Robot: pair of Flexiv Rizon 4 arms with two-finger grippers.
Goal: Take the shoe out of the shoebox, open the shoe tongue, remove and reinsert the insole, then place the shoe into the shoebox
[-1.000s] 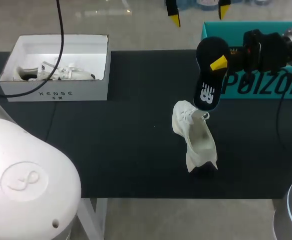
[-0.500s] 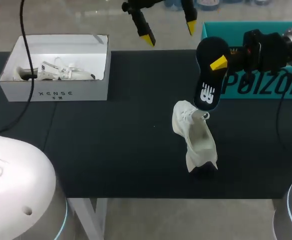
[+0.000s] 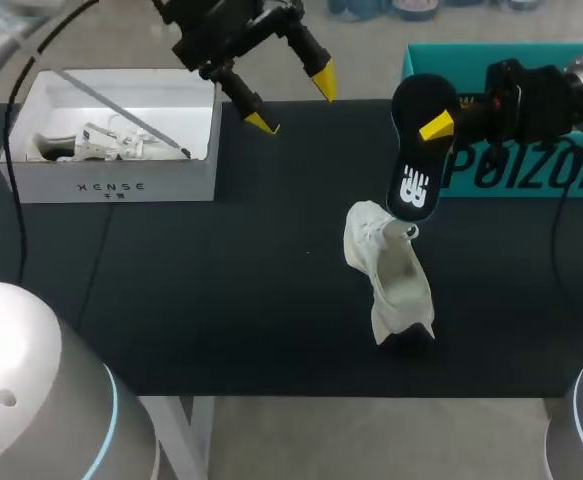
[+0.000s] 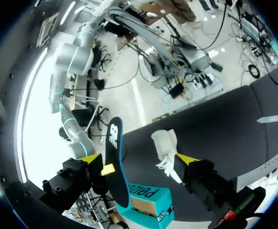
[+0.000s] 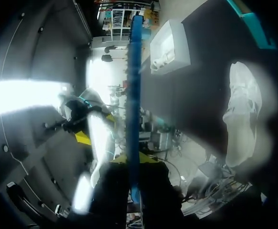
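The insole (image 3: 413, 170) is out of the shoe (image 3: 391, 275), so the step in hand looks like putting it back in. The right gripper (image 3: 426, 125) is clamped on the upper part of the black insole and holds it upright, in the air, well clear of the white shoe. The shoe rests on the dark table (image 3: 221, 290), near its middle, with its opening turned upward. The left gripper (image 3: 291, 104) hangs with its fingers spread and nothing in them, above the far side of the table, apart from the shoe. The next move probably calls for that free gripper to steady the shoe or hold its opening wide while the insole is angled and slid in toe first. At the far left stands a white box (image 3: 111, 187) with another pale shoe (image 3: 111, 143) inside, and at the far right stands the teal shoebox (image 3: 531, 165), only the white box well apart from the work.
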